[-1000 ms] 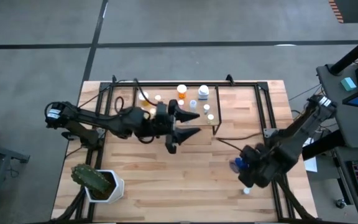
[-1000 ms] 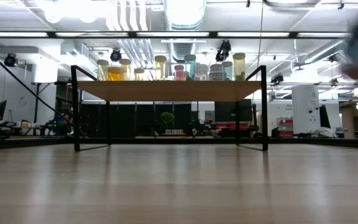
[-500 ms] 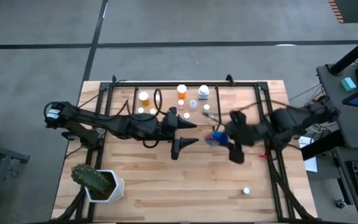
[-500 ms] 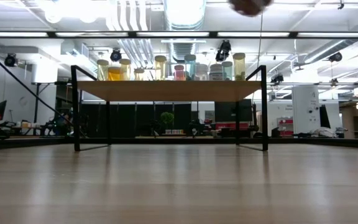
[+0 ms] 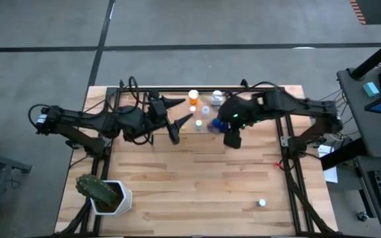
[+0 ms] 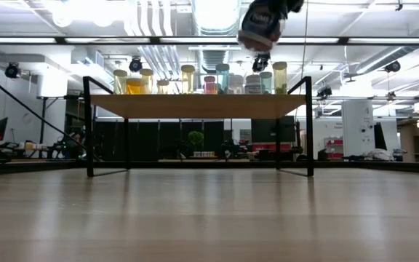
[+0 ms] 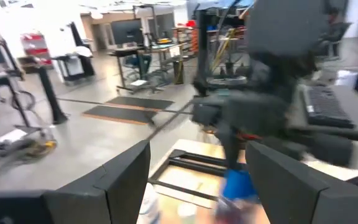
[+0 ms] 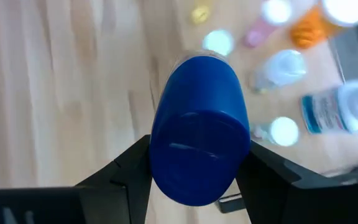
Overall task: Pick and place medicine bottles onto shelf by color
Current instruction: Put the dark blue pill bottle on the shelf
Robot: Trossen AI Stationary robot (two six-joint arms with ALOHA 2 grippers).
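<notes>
My right gripper (image 5: 221, 125) is shut on the wide blue bottle (image 5: 213, 125), over the right end of the shelf (image 5: 137, 125). In the low view the blue bottle (image 6: 260, 26) hangs above the shelf board (image 6: 195, 106), where several small bottles (image 6: 209, 81) stand in a row. From above I see an orange bottle (image 5: 194, 97) and a white-capped bottle (image 5: 217, 98) on the shelf's far side. My left gripper (image 5: 186, 110) is open and empty over the shelf's middle, pointing toward the blue bottle (image 7: 238, 185). My right gripper pinches the blue bottle's round body (image 8: 161, 155) between its two fingers (image 8: 129, 171), one on each side. One flat end of the bottle faces the wrist camera. The bottle is lifted clear, tilted, above the bottles on the shelf.
A single small white-capped bottle (image 5: 262, 203) stands on the table near the front right. A white pot with a green cactus (image 5: 103, 194) stands at the front left corner. Cables (image 5: 131, 89) lie along the shelf's far left.
My right gripper has carried the blue bottle from the table's front right up and toward the far edge and left, to above the shelf's right end. My left gripper has drawn back toward the far left, staying open.
</notes>
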